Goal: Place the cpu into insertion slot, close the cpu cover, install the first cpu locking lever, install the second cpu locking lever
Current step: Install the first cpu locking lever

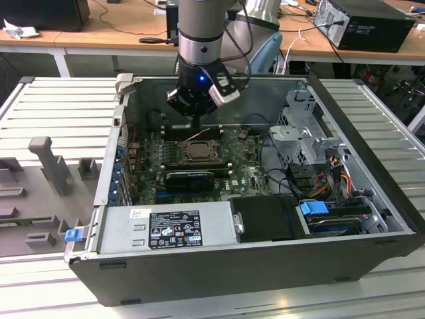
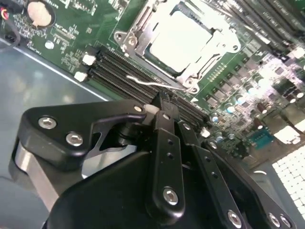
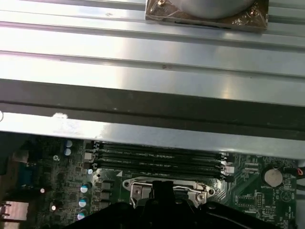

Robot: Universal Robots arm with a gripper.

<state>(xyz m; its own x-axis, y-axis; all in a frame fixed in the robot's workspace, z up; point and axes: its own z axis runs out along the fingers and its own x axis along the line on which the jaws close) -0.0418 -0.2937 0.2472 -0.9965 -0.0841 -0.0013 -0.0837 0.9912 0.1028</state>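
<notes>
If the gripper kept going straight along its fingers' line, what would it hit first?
Probably the thin wire locking lever lying over the black memory slots beside the socket, just ahead of the gripper. Beyond it sits the dull-silver square cpu cover. Depth is hard to judge here.

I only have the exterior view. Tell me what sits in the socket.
Observer: In the second wrist view, the cpu lies in the insertion slot, silver top up.
Operator: Report the cover.
Observer: The cpu cover appears to lie down, framing the chip.
Operator: Now the lever.
Observer: A thin wire lever runs along the socket's edge, just ahead of the gripper.
</notes>
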